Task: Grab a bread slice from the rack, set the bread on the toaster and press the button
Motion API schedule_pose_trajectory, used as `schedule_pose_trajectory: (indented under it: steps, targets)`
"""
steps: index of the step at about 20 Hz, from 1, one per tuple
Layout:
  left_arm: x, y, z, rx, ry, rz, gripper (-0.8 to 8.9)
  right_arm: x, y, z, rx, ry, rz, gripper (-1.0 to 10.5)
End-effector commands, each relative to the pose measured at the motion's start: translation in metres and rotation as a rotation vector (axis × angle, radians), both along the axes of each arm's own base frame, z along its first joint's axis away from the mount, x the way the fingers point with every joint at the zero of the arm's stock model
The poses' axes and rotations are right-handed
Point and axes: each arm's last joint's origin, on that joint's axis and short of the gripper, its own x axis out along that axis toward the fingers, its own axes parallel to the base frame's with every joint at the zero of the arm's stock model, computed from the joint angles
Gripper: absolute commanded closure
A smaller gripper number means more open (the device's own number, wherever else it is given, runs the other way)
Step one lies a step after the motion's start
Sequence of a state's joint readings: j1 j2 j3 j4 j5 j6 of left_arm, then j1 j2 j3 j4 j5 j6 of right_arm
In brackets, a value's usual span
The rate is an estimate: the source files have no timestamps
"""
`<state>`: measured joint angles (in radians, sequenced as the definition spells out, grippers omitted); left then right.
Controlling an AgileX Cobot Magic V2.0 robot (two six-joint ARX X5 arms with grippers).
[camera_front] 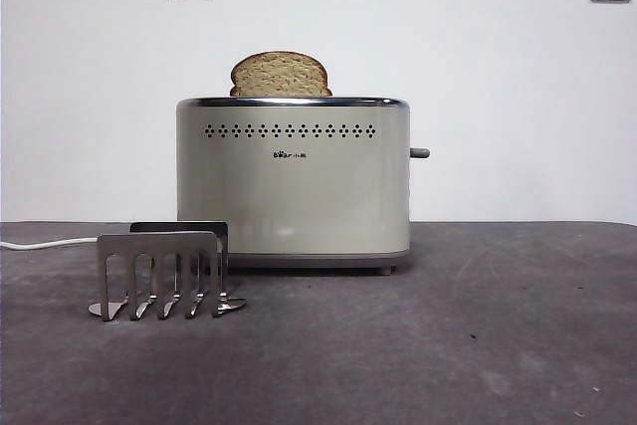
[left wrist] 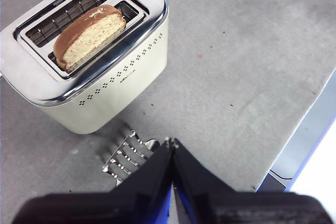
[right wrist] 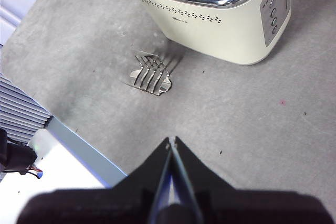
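Slice of bread (camera_front: 280, 75) is seated upright in toaster (camera_front: 294, 186), rack (camera_front: 164, 274) left bare. Button (camera_front: 419, 153) is carried on toaster's right end wall. Right gripper (right wrist: 171, 142), clenched w/ nothing held, is judged nearer; left gripper (left wrist: 171, 142) likewise clenched.

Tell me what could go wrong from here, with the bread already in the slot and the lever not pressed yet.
1. The lever knob is small and juts from the toaster's narrow side; the shut right gripper could slip off it.
2. A sideways push might slide the toaster toward the rack close beside it.
3. The slice of bread sits upright in its slot but may snag going down.
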<state>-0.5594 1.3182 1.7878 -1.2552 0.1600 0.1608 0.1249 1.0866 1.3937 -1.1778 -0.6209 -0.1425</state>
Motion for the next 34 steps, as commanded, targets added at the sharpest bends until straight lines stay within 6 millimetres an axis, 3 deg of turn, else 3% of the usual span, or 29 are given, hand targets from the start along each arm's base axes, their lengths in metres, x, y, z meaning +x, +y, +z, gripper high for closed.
schedule_pose_trajectory:
  steps: [1, 3, 6, 9, 11, 15, 20, 24, 30, 34]
  targets:
    - [0.000, 0.004, 0.004, 0.018, -0.052, 0.046, 8.18, 0.000, 0.000, -0.002, -0.002, 0.001, 0.003, 9.5]
    - [-0.001, 0.018, 0.015, 0.002, -0.160, 0.126, 8.18, 0.000, 0.000, -0.002, -0.002, 0.001, 0.003, 9.5]
    - [-0.012, 0.048, 0.041, -0.176, -0.433, 0.191, 8.18, 0.000, 0.000, -0.002, -0.002, 0.001, 0.003, 9.5]
    - [-0.030, 0.077, 0.037, -0.284, -0.708, 0.271, 8.17, 0.000, 0.000, -0.002, -0.002, 0.001, 0.003, 9.5]
    - [-0.040, 0.091, 0.012, -0.296, -0.851, 0.351, 8.18, 0.000, 0.000, -0.002, -0.002, 0.001, 0.004, 9.5]
    - [-0.061, 0.111, -0.062, -0.245, -0.988, 0.571, 8.18, 0.000, 0.000, -0.002, -0.002, 0.001, 0.003, 9.5]
    - [-0.074, 0.120, -0.159, -0.178, -0.955, 0.697, 8.18, 0.000, 0.000, -0.002, -0.002, 0.001, 0.003, 9.5]
    - [-0.075, 0.122, -0.216, -0.139, -0.876, 0.734, 8.17, 0.000, 0.000, -0.002, -0.002, 0.001, 0.003, 9.5]
    - [-0.077, 0.122, -0.272, -0.115, -0.810, 0.738, 8.18, 0.000, 0.000, -0.002, -0.002, 0.001, 0.003, 9.5]
    - [-0.079, 0.122, -0.288, -0.109, -0.792, 0.738, 8.17, 0.000, 0.000, -0.002, -0.002, 0.001, 0.003, 9.5]
